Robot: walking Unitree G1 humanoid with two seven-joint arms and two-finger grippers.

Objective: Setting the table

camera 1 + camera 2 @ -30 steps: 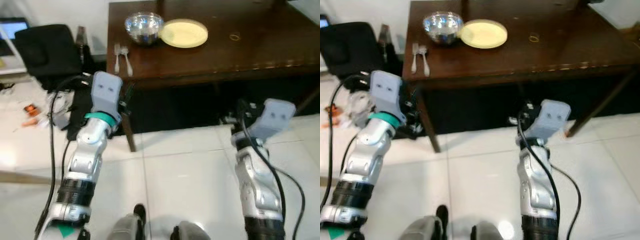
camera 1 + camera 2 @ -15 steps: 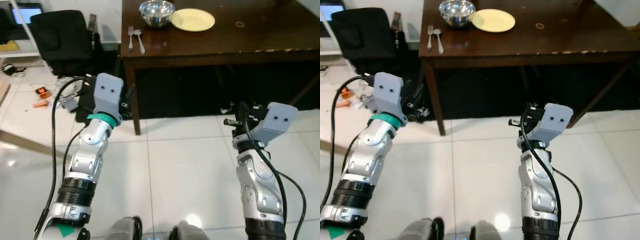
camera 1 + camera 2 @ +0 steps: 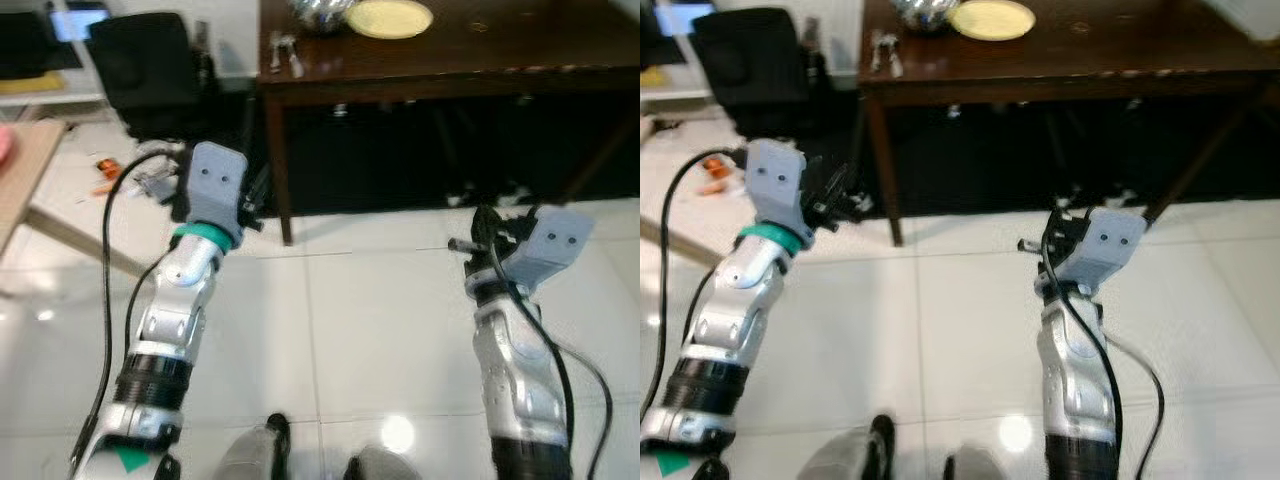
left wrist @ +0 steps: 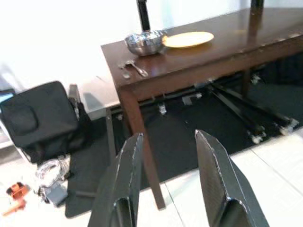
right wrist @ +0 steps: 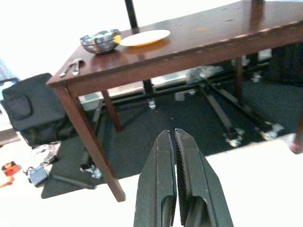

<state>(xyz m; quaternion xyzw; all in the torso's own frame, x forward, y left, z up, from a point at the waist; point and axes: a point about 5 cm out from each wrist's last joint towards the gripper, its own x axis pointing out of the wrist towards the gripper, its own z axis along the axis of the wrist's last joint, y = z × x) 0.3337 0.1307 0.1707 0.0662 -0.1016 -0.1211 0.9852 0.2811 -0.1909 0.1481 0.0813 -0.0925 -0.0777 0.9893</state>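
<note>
1. The dark wooden table [image 3: 470, 55] now sits farther off and higher in the head views than a second ago; the camera has drawn back.
2. At its far left end, a round pale yellow plate [image 4: 188, 39] lies flat, touching a shiny steel bowl [image 4: 144, 42].
3. A metal fork [image 4: 124, 69] and spoon [image 4: 137, 68] lie nearer the left corner.
4. The left gripper [image 4: 165, 182] hangs released; the right gripper [image 5: 175, 177] is clenched, empty.
5. A black chair [image 4: 38, 120] stands left.

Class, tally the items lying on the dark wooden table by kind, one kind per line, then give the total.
Shiny round metal bowl: 1
Flat round yellow plate: 1
Silver metal fork: 1
Silver metal spoon: 1
Small ring-shaped object: 1
Total: 5
</note>
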